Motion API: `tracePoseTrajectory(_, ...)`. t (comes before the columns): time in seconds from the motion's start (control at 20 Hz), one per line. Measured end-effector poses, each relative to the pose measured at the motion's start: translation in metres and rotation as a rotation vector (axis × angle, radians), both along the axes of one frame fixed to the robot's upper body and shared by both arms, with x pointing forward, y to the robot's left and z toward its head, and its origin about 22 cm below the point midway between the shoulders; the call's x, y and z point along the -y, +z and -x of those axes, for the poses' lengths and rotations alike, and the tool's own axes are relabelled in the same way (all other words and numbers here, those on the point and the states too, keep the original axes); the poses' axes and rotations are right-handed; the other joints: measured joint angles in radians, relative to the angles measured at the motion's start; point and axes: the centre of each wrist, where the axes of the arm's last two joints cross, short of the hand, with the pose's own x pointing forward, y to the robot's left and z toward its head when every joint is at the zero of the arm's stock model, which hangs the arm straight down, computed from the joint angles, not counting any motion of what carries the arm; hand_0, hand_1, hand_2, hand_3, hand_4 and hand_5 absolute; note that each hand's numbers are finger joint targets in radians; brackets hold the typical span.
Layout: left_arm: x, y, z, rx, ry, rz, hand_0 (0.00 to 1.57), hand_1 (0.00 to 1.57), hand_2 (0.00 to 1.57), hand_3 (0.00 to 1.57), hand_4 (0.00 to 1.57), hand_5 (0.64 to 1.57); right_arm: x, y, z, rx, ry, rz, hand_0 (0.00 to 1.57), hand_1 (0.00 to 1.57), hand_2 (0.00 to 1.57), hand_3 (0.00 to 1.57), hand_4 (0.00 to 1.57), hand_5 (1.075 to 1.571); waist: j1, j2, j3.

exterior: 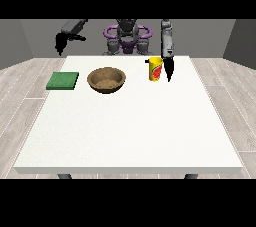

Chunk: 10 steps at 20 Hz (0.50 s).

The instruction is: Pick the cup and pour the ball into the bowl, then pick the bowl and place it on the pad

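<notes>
1. A yellow cup with a red label (155,68) stands upright on the far right part of the large white table (130,131). A small black bit shows beside its rim on the left side; what that is cannot be told for sure, nor whether any of the ball shows at the rim, and the cup's inside is not visible.
2. A round brown wooden bowl (106,79) sits left of the cup, well apart from it, near the table's far middle. Its hollow shows only a brown speckled floor, and no ball is seen in it.
3. A flat green square pad (63,80) lies at the table's far left, just left of the bowl and not touching it. Nothing rests on it.
4. The hand at the view's right (169,70) hangs down just beside the cup's right side, fingers pointing at the table. It looks close to the cup, but contact cannot be made out, and whether its fingers are straight or curled cannot be told.
5. The hand at the view's left (60,43) is raised beyond the table's far left corner, holding nothing visible; it is too dark and small to tell how its fingers lie.
6. The robot's torso (127,38) is partly cut by the table's far edge.
</notes>
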Motion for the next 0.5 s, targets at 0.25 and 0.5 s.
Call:
tracePoseTrajectory(0.25, 0.004, -0.01, -0.008, 0.005, 0.013, -0.004, 0.0, 0.0, 0.0, 0.0, 0.0, 1.526, 0.003, 0.008, -0.007, 0.013, 0.014, 0.01, 0.0, 0.0, 0.0, 0.0, 0.0, 1.571, -0.008, 0.016, -0.0004)
tracePoseTrajectory(0.5, 0.005, -0.01, -0.015, 0.026, 0.031, -0.05, 1.25, 1.25, 1.57, 1.57, 1.33, 1.287, 0.004, 0.005, -0.011, 0.036, 0.008, 0.01, 0.0, 0.0, 0.0, 0.0, 0.0, 1.57, -0.017, 0.036, 0.0042)
